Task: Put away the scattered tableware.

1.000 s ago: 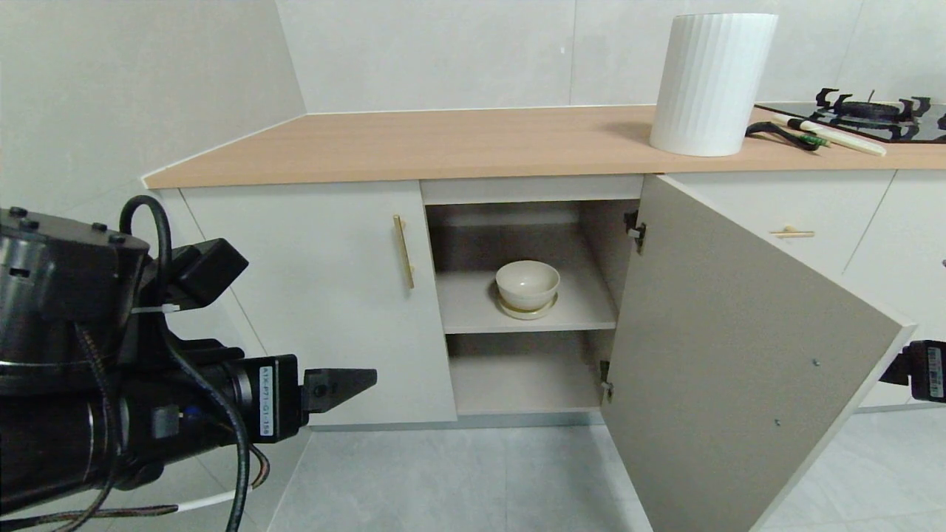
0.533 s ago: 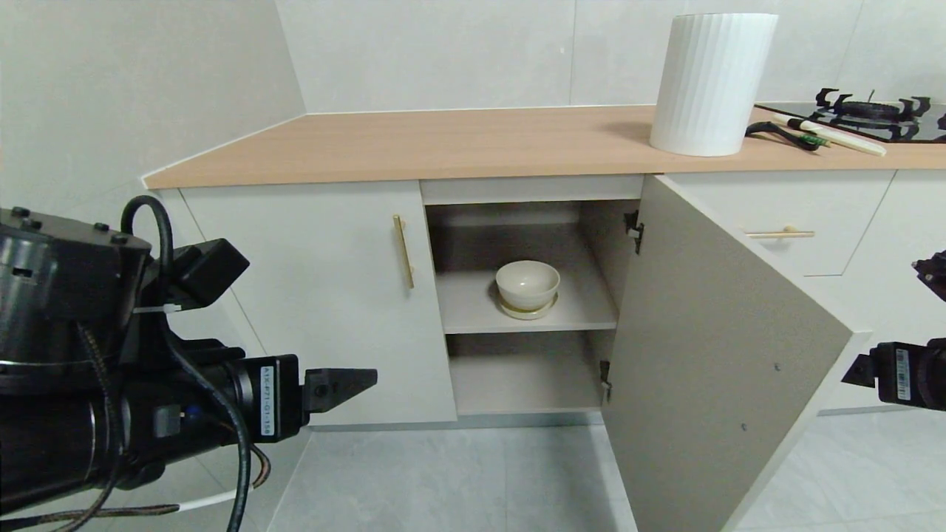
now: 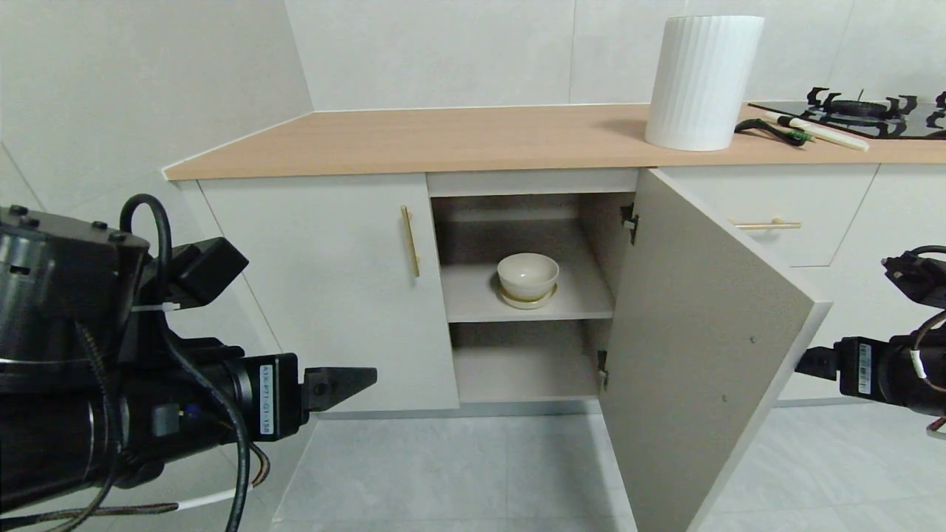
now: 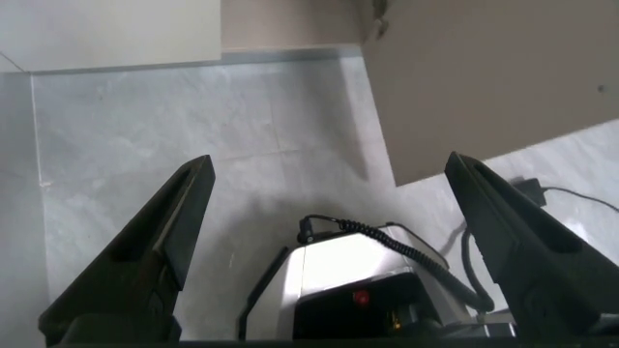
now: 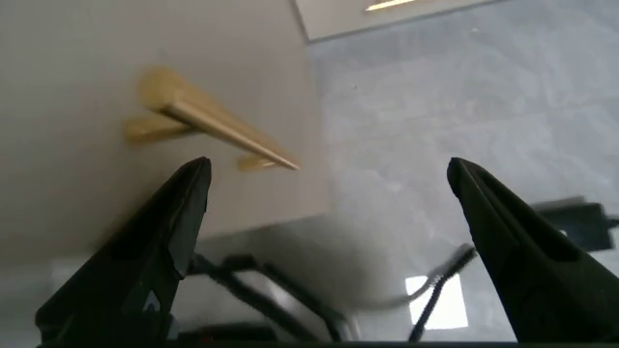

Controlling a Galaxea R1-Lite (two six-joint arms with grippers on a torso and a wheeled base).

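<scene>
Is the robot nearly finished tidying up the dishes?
Partly. A bowl sits on a saucer on the cupboard shelf, so that looks put away. Nothing is in hand: the right gripper is by the door handle, jaws open. Left: utensils lie on the counter by the stove, and the cupboard door stands open.

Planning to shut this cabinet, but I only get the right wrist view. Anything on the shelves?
Observer: A cream ceramic bowl sits on a gold-rimmed saucer on the upper shelf.
Operator: Where's the left gripper?
Observer: The left gripper hangs low before the closed white left door, clear of the opening.
Operator: Anything on the counter above?
Observer: A tall white ribbed cylinder stands on the wooden countertop, above the open grey door, near its hinge side.
</scene>
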